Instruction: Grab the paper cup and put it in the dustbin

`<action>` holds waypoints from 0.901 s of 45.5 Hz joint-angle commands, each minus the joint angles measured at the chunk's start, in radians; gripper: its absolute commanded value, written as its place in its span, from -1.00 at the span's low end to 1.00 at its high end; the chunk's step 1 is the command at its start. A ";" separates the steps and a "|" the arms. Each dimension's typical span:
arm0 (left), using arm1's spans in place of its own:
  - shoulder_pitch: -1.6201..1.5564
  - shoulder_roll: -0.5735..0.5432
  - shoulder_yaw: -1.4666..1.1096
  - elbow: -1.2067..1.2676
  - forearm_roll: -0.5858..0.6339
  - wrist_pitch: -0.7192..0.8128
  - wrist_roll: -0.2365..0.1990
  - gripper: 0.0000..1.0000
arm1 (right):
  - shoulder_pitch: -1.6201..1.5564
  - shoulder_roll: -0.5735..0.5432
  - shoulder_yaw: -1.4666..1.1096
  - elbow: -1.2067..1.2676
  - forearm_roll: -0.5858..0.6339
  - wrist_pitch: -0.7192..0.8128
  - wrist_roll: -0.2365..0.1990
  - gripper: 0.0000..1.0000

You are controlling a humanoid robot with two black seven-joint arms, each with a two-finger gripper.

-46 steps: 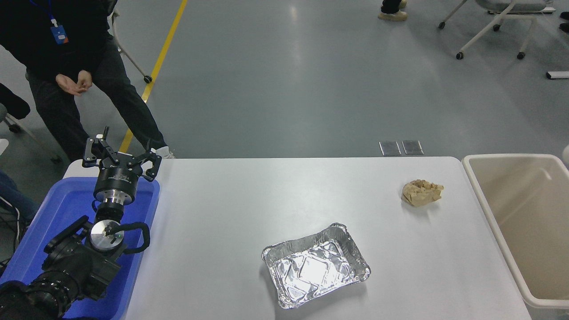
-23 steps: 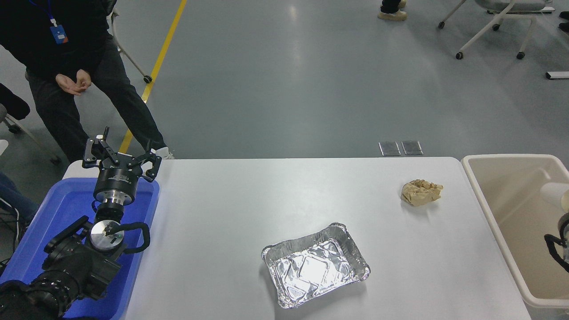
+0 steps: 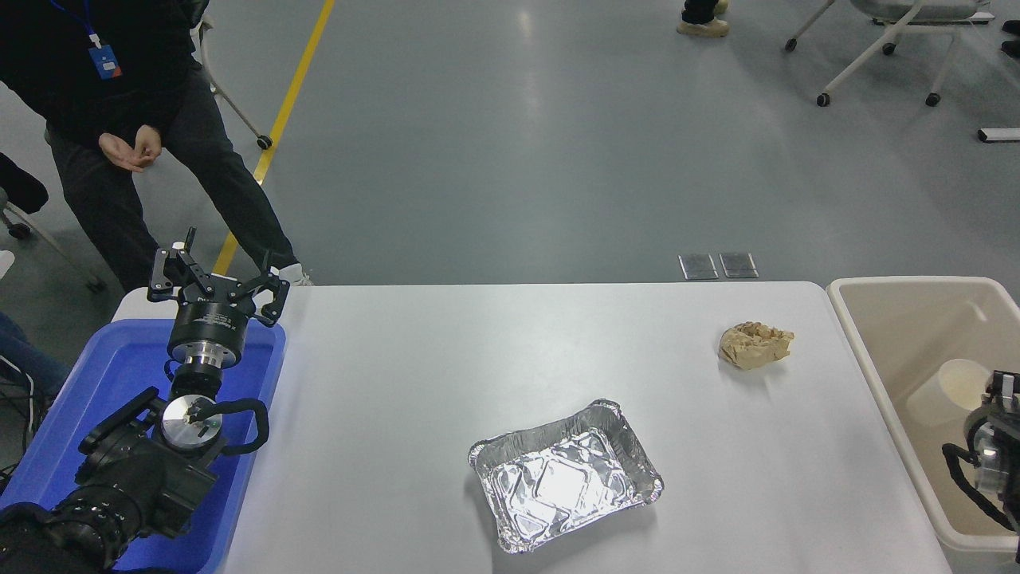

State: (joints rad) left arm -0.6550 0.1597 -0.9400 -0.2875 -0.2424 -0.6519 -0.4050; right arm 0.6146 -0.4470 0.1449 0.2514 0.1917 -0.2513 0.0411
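The white paper cup (image 3: 959, 383) is inside the beige dustbin (image 3: 908, 281) at the table's right end, its cream inside facing up towards me. My right gripper (image 3: 999, 386) comes in from the right edge, high at the dustbin's mouth, right beside the cup. The picture's edge cuts it off, so its grip does not show. My left gripper (image 3: 217, 281) is parked at the lower left, open and empty, above the far end of the blue tray (image 3: 263, 375).
A crumpled tan paper ball (image 3: 755, 344) lies on the white table (image 3: 478, 351) near the dustbin. A crinkled silver foil tray (image 3: 566, 475) sits front and centre. A person in dark clothes (image 3: 127, 104) stands at the far left corner.
My right arm has come in from the right edge and gone down to the dustbin's mouth. The paper cup has moved lower and leftward with it. The left arm has not moved.
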 commanded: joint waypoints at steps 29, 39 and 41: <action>0.000 0.000 0.001 -0.001 0.000 0.000 0.000 0.98 | 0.034 -0.027 0.084 0.019 -0.014 0.310 0.013 1.00; 0.000 0.001 0.000 -0.001 0.000 0.000 0.000 0.98 | 0.088 -0.018 0.073 0.015 -0.024 0.303 0.013 1.00; 0.000 0.001 0.000 -0.001 0.000 0.000 0.000 0.98 | 0.103 -0.019 0.073 0.017 -0.032 0.302 0.013 1.00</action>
State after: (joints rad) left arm -0.6550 0.1606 -0.9399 -0.2883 -0.2424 -0.6520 -0.4050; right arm 0.6624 -0.4679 0.2196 0.2676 0.1761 0.0454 0.0535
